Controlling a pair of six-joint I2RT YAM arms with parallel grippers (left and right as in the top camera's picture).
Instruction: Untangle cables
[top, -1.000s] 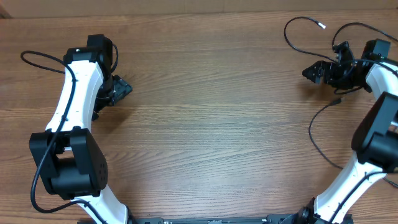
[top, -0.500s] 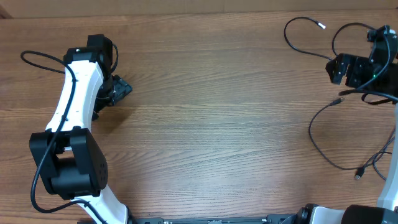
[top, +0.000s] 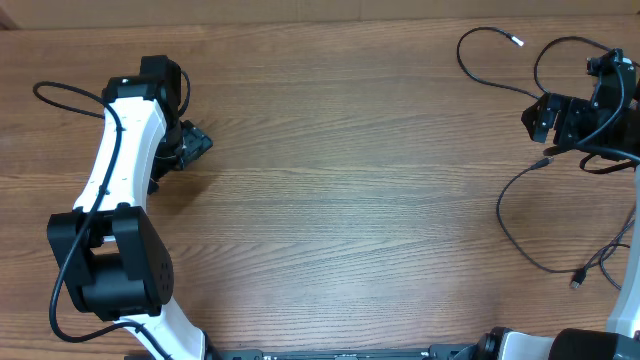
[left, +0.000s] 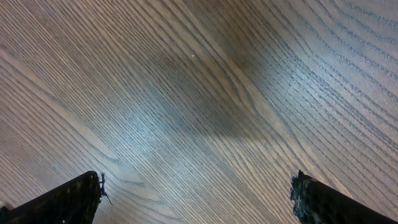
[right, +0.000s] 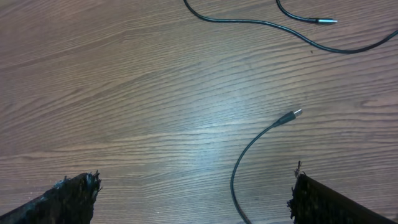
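Thin black cables lie at the table's right side. One cable (top: 462, 62) ends in a silver tip (top: 517, 42). A second cable (top: 499, 213) runs from a small plug (top: 543, 160) in a wide loop toward a USB-like plug (top: 577, 283). My right gripper (top: 540, 118) hangs open above them. In the right wrist view that gripper (right: 193, 183) has the small plug (right: 295, 113) ahead of it, and the plug's cord (right: 236, 174) lies on the wood under the gap. My left gripper (top: 195, 143) (left: 196, 183) is open over bare wood, far from the cables.
A wooden table (top: 340, 190) fills the view. A long cord (right: 249, 22) and a silver-tipped end (right: 326, 20) cross the top of the right wrist view. The left arm's own wiring (top: 60, 92) loops beside its white link.
The right arm has swung right and back, carrying its gripper toward the table's right edge and uncovering the cable loop with the USB-like plug. The left arm has not moved.
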